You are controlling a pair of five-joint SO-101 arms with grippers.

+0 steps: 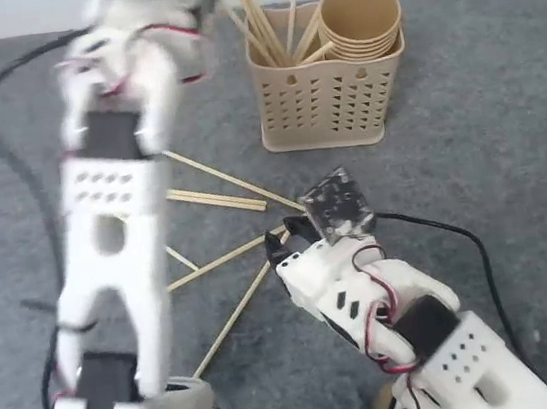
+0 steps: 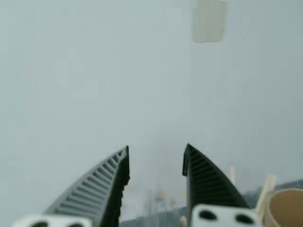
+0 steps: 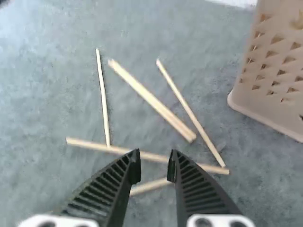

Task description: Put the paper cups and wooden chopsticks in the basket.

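A beige slotted basket [image 1: 325, 97] stands at the back of the grey carpet. It holds stacked paper cups [image 1: 360, 17] and several wooden chopsticks [image 1: 269, 18]. Several loose chopsticks [image 1: 214, 200] lie scattered on the carpet in front of it. My right gripper [image 3: 154, 158] hangs open low over them, its tips just above a crosswise chopstick [image 3: 90, 144]; in the high view the right gripper [image 1: 277, 242] is at the middle. My left gripper [image 2: 156, 149] is open and empty, raised and facing a pale wall, with a cup rim [image 2: 284, 208] close by.
The left arm [image 1: 110, 226] rises tall over the left side of the carpet. The basket wall [image 3: 279, 71] stands close to the right gripper. Black cables [image 1: 1, 129] trail along the left edge and behind the right arm.
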